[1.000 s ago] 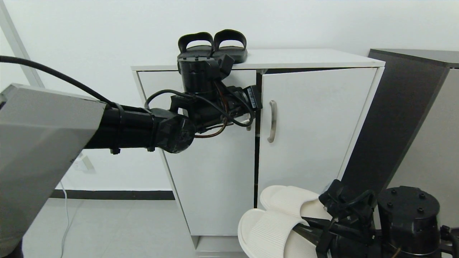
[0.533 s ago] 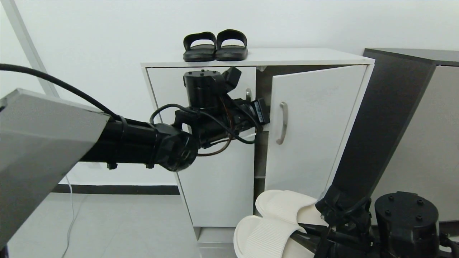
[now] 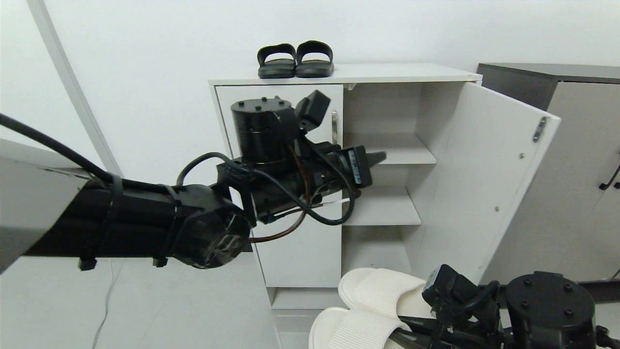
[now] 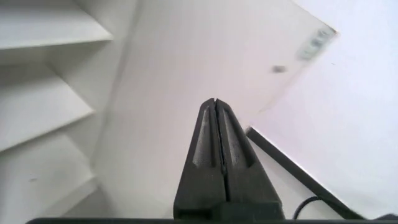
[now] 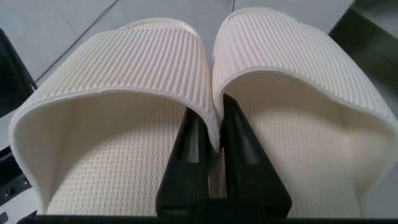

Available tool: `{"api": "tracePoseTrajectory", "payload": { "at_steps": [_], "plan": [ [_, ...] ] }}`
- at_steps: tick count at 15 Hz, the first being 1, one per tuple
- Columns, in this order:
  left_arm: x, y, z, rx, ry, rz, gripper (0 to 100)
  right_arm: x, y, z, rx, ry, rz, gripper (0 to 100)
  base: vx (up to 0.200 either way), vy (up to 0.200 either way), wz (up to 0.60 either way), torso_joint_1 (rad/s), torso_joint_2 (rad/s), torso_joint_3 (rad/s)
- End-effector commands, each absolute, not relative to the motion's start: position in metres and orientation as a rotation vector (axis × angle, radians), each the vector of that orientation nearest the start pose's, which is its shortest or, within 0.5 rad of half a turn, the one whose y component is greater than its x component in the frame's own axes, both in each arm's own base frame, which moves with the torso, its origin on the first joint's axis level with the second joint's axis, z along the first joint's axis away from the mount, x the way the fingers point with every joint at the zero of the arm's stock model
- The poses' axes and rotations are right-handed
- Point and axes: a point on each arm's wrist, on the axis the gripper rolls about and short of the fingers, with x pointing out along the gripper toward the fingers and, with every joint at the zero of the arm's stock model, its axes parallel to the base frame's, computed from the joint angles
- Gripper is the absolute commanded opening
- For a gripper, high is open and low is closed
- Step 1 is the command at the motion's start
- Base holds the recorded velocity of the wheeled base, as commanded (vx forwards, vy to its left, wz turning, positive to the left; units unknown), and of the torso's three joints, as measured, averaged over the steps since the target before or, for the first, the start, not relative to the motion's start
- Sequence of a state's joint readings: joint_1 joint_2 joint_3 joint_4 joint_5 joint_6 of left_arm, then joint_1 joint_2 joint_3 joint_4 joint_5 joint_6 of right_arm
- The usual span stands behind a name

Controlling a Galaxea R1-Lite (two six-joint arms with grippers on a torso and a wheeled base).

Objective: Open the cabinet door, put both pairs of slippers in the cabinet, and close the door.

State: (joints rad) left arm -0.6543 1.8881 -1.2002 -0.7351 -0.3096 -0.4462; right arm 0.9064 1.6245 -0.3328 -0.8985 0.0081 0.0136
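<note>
While stretched out level before the white two-door laminate cabinet point(image 3: 397, 72), points the black left gripper point(image 3: 381, 155) into the open right-hand half, about level with the upper white shelf point(image 3: 395, 154) and above the lower white shelf point(image 3: 382, 209). Fingers there pressed flat together, gripping nothing.

Right-hand white door point(image 3: 484, 194) standing wide open, inner face and hinge plate on show, apart from both arms. Left-hand white door point(image 3: 290, 261) shut, with its slim metal handle point(image 3: 334, 127) just behind the left wrist.

On the cabinet top, toward its left end: a pair of black rubber slide slippers point(image 3: 295, 60), side by side, soles down.

Low down before the cabinet's foot, below the open half: a pair of cream ribbed-top slippers point(image 3: 380, 295), side by side, toes pointing left. Held there by the black right gripper point(image 5: 214, 124), with one finger inside each slipper and the two inner edges of the uppers clamped between them.

Beside the open door, on the right: a dark-grey cabinet point(image 3: 571, 145) against the white wall point(image 3: 145, 48).
</note>
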Motion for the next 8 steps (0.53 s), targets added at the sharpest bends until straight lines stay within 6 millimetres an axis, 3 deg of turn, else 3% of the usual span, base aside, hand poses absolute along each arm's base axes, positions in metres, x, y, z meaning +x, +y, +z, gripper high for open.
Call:
{"api": "tracePoseTrajectory", "payload": {
  "at_steps": [1,3,5,8],
  "plan": [
    [0.277,-0.193,0.248,-0.427,0.118,-0.900,0,0.144,0.182,0.113,-0.163,0.373,0.893,0,0.000,0.000,0.00,0.000,0.00,0.000],
    [0.251,-0.167,0.252,-0.428,0.115,-0.879,0,0.148,0.180,0.114,-0.157,0.368,0.877,0,0.000,0.000,0.00,0.000,0.00,0.000],
    [0.193,-0.125,0.250,-0.424,0.104,-0.859,0,0.160,0.180,0.118,-0.142,0.354,0.840,0,0.000,0.000,0.00,0.000,0.00,0.000],
    [0.136,-0.086,0.250,-0.426,0.076,-0.840,0,0.162,0.179,0.117,-0.140,0.358,0.831,0,0.000,0.000,0.00,0.000,0.00,0.000]
  ]
}}
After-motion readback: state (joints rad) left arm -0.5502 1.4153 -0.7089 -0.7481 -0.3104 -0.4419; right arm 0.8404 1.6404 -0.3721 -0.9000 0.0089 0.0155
